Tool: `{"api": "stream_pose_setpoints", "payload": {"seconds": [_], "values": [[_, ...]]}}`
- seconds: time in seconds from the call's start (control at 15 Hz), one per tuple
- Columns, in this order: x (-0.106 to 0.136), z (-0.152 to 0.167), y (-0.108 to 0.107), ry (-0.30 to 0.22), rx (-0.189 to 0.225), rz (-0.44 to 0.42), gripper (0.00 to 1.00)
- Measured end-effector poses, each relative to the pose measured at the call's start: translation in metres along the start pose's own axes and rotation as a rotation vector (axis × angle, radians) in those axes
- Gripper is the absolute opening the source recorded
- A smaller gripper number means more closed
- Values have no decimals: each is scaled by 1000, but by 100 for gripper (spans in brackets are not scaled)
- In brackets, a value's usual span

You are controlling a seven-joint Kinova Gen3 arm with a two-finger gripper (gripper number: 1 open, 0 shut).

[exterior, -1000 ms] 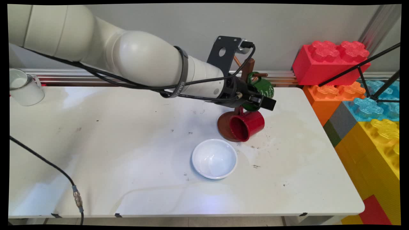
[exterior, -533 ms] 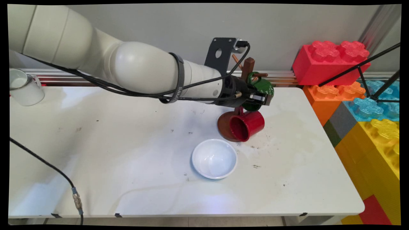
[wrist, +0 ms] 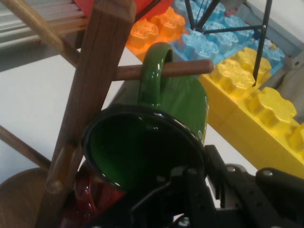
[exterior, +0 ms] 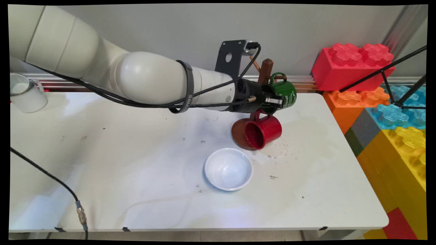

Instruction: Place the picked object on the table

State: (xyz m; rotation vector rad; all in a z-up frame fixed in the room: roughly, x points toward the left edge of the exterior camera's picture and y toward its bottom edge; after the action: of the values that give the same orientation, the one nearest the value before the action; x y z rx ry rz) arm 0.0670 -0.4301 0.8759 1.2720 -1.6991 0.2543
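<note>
A green mug hangs by its handle on a peg of a wooden mug tree at the table's back right. My gripper is shut on the mug's rim, with one finger inside the mug and one outside. The mug lies tilted, its mouth facing the hand. Just below, a red mug hangs on a lower peg over the tree's round brown base.
A white bowl sits in front of the mug tree. A white mug stands at the far left. Large red, orange, blue and yellow toy bricks are stacked at the right, with black tripod legs over them.
The gripper was open around the green mug's rim and has shut on it. The hand drew back left a little, and the mug has risen slightly on its peg.
</note>
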Motion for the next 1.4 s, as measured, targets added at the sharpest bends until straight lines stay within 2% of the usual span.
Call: {"api": "stream_pose_setpoints", "payload": {"seconds": [0.8, 1.4], "values": [[-6, -8, -6, 17, 2, -29, 0], [-6, -20, -8, 27, -24, -35, 0]]}}
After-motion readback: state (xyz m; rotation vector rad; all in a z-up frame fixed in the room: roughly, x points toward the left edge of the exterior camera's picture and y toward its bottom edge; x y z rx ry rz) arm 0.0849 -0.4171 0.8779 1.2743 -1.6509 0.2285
